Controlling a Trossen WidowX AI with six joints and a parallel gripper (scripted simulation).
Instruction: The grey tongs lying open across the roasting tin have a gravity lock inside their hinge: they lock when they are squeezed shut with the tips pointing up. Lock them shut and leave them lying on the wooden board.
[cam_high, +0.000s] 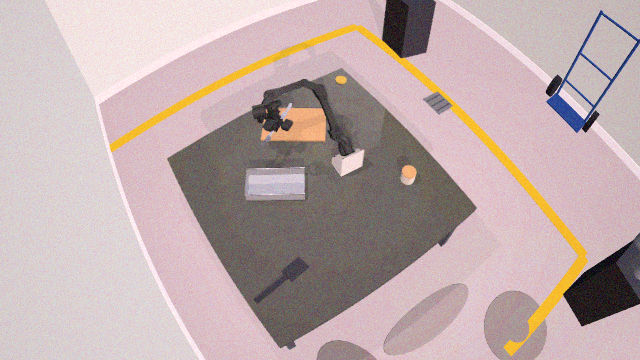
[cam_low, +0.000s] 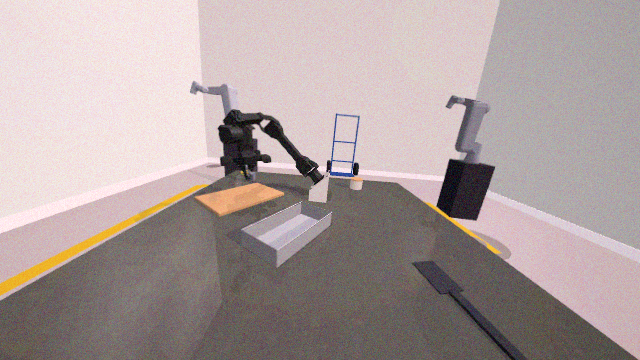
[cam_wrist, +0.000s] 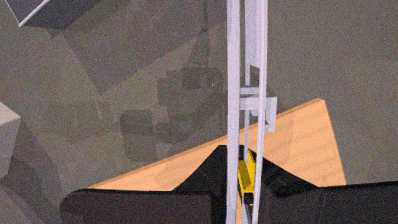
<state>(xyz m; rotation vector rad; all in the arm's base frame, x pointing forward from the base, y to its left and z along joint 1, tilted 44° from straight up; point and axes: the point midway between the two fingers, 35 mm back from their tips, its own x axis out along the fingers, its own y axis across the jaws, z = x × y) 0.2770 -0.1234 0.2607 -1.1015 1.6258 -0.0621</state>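
The grey tongs (cam_high: 287, 110) (cam_wrist: 233, 75) are held above the wooden board (cam_high: 312, 126) (cam_low: 240, 199) (cam_wrist: 310, 145). My gripper (cam_high: 279, 123) (cam_wrist: 230, 152) is shut on them. In the wrist view the two arms run almost parallel, close together, with a small pale catch piece between them and a yellow-and-black piece (cam_wrist: 246, 177) between the fingers. In the exterior view the tongs are mostly hidden by the gripper. Whether the lock is engaged and which way the tips point cannot be told. The roasting tin (cam_high: 275, 197) (cam_low: 305, 240) (cam_wrist: 37, 14) holds no tongs.
The arm's white base block (cam_high: 352, 162) (cam_low: 318, 194) stands to the right of the tin in the top view. A pale pot with an orange top (cam_high: 408, 176) (cam_low: 356, 184) is beyond it. A dark spatula (cam_high: 296, 270) (cam_low: 437, 276) lies on the table. A yellow disc (cam_high: 341, 80) is near the back corner.
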